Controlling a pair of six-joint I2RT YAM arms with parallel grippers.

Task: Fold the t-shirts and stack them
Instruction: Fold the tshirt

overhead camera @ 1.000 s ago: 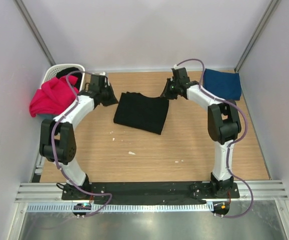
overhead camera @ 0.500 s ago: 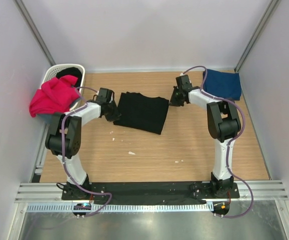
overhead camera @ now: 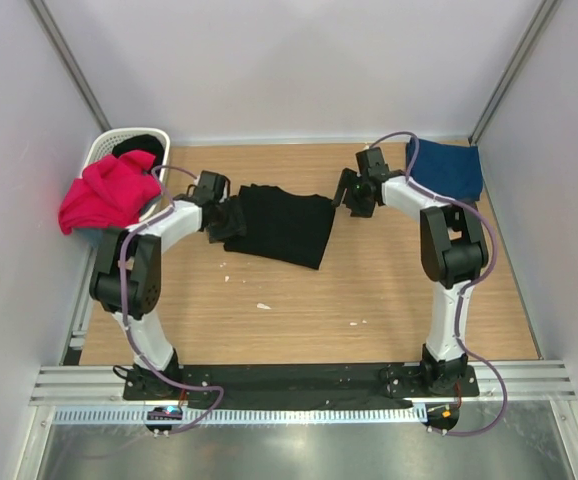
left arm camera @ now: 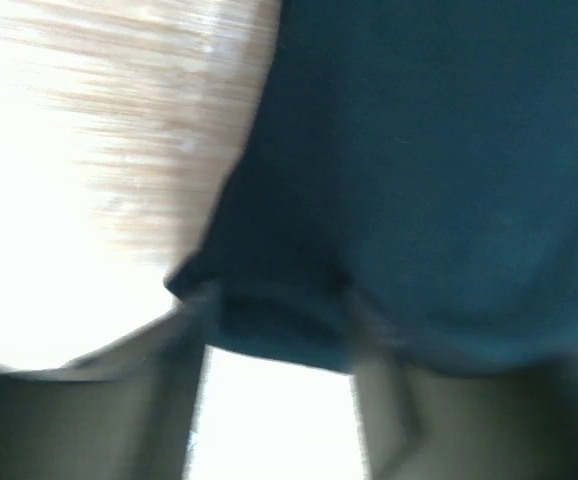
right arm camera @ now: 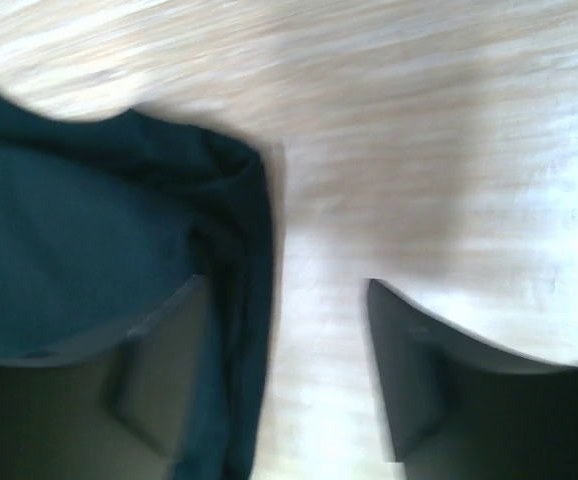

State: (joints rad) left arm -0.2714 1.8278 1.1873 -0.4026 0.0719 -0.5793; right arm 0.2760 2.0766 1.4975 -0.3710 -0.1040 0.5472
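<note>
Black shirt [overhead camera: 284,225] lies folded mid-counter [overhead camera: 299,310], long axis running hand to hand: left hand [overhead camera: 229,226] spread at its left edge, right hand [overhead camera: 347,198] spread off its far-right corner, neither pinching, navy shirt [overhead camera: 446,168] nearest the right.

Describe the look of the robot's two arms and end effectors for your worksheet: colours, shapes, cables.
The left arm and right arm have white tube-like links joined by chunky black joints. A lilac cable loops loosely along each. The left end effector and right end effector are black, each with two dark flat fingers.
</note>
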